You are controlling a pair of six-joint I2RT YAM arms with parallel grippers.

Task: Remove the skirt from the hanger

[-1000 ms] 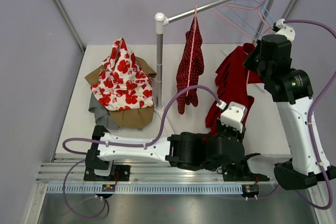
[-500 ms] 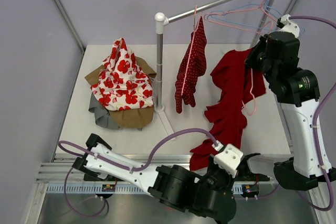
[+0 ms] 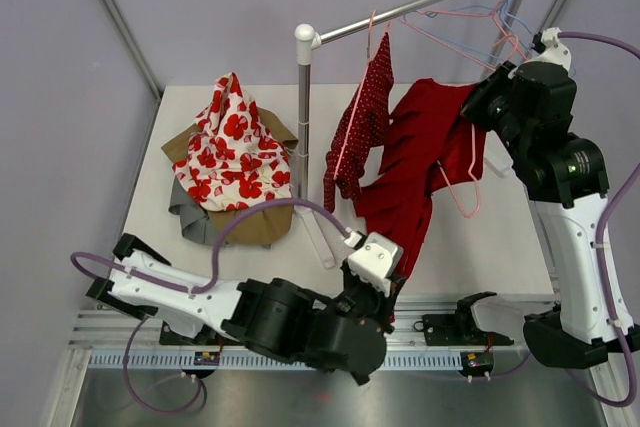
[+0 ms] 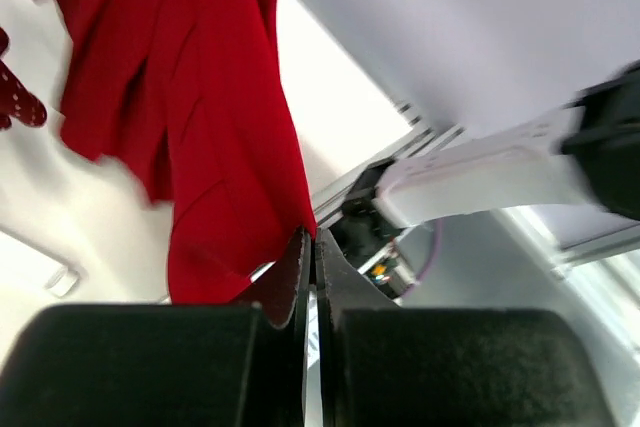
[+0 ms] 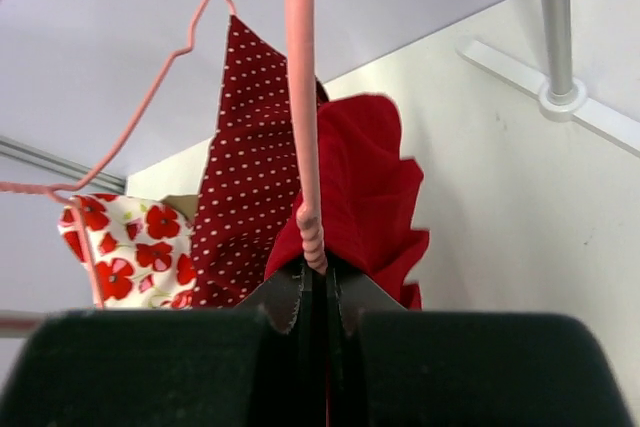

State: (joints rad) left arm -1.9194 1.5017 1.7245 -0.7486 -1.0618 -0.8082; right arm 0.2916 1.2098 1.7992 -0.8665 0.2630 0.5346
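Red skirt [image 3: 415, 162] in left fingers [image 4: 345, 287], pink hanger [image 5: 303, 97] in right fingers [image 5: 355, 299].

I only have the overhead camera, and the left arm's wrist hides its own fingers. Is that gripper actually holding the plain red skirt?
Observer: Yes. In the left wrist view the left gripper is shut on a bottom corner of the plain red fabric skirt.
Operator: And what is the right one holding?
Observer: The right wrist view shows the right gripper shut on the thin pink wire hanger, at its ribbed end.
Operator: Is skirt fabric pinched in there too?
Observer: I cannot tell. The red fabric bunches right behind those fingertips, beside the dark red white-dotted garment.
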